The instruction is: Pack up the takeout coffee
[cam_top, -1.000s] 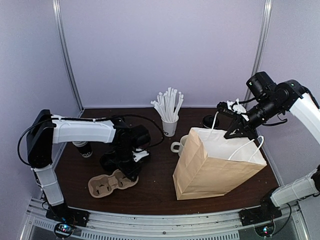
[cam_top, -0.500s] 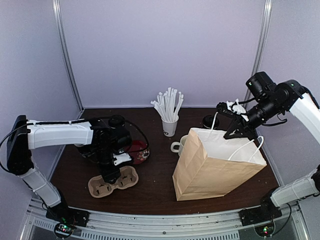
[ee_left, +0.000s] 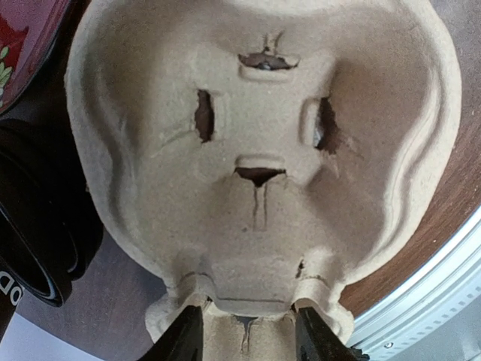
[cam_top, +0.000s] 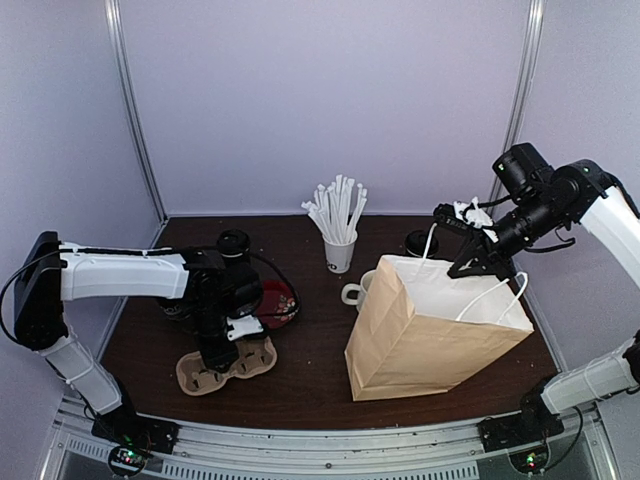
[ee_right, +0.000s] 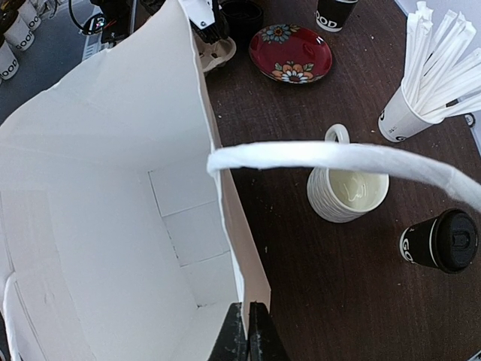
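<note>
My left gripper [ee_left: 248, 325] straddles the cup carrier [ee_left: 255, 150] neck, grip unclear, with a coffee cup [ee_left: 37, 226] just beside it. Right gripper [ee_right: 248, 331] pinches the paper bag [ee_right: 113, 188] rim (second coffee cup [ee_right: 442, 242] stands outside, near the mug [ee_right: 347, 192]).

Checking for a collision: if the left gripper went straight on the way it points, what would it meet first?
The cardboard cup carrier; the left gripper straddles its narrow neck, so contact looks almost immediate.

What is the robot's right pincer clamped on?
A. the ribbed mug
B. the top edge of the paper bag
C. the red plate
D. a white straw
B: the right wrist view shows the right pincer closed on the upright wall of the paper bag at its open top.
</note>
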Tool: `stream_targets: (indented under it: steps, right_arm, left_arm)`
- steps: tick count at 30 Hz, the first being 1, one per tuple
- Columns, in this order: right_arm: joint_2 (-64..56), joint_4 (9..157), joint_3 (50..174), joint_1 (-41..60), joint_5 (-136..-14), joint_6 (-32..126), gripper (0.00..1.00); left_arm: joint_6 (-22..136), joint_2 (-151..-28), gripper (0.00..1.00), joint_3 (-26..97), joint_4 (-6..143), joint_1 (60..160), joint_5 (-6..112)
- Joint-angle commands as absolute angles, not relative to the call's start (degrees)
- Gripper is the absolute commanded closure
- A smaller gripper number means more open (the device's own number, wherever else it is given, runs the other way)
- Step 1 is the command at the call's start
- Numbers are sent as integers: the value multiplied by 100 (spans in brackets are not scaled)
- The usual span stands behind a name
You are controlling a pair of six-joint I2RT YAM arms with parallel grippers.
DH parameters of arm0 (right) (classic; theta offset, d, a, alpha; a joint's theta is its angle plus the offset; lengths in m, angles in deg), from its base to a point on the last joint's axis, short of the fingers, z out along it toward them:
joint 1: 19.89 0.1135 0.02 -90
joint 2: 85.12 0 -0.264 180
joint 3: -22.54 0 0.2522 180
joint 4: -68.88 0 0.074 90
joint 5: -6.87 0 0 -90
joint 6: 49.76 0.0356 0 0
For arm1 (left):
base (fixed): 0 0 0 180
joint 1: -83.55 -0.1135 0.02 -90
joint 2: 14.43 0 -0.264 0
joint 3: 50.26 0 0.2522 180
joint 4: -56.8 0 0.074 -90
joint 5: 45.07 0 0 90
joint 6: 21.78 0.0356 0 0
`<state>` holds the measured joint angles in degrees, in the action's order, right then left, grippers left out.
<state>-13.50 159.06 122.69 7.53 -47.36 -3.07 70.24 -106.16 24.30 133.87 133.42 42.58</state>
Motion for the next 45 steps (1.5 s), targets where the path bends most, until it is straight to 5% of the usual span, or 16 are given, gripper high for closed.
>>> stream_targets:
  steps: [1, 28, 45]
  right_arm:
    - [-1293, 15841, 12440, 827, -4762, -265, 100]
    - [-1252, 15780, 12466, 968, -4905, -117, 100]
    - [-681, 15990, 12880, 1610, -5216, 60, 100]
  left_arm:
    - [7112, -10610, 56, 2387, 13078, 13321, 4296]
    - [6986, -10659, 74, 2753, 13411, 13330, 4426]
    - [6607, -9513, 75, 5539, 14405, 13778, 5134]
